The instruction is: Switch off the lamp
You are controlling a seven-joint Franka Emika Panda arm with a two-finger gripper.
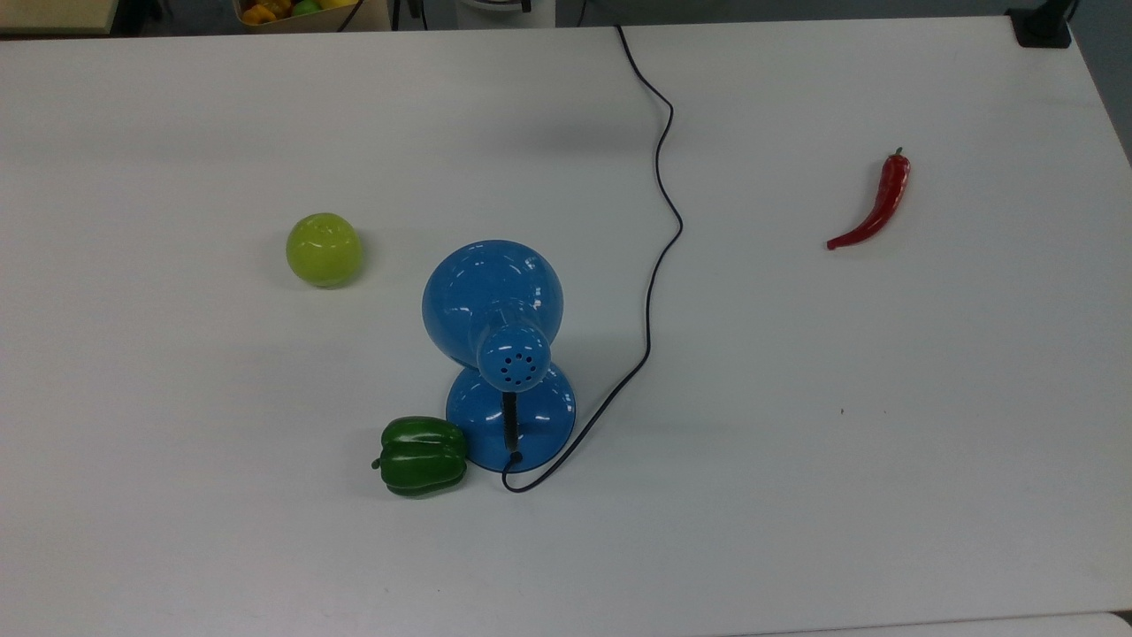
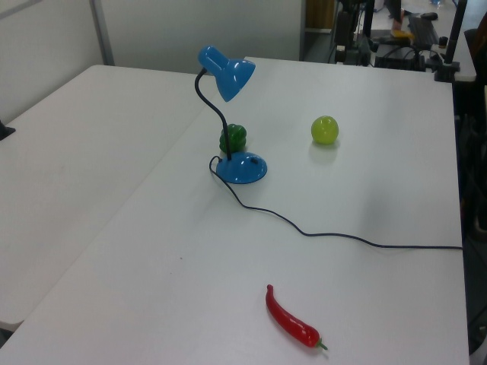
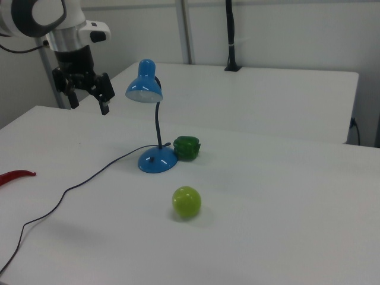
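The lamp point(image 1: 495, 305) stands upright on the table point(image 1: 884, 442), a green pepper point(image 1: 423, 456) touching its base. The gripper point(image 3: 87, 98) hangs above the table, well apart from the lamp, fingers point(image 3: 104, 108) spread wide, holding nothing.

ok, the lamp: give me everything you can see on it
The lamp is glossy blue: a dome shade with vent holes on its cap, a curved black neck and a round base, standing upright on the white table. In the right view the shade tilts down toward the view's left. A green pepper sits against the base at the top view's left. A thin dark cord leaves the base and snakes to the table's far edge. Nothing grips it.
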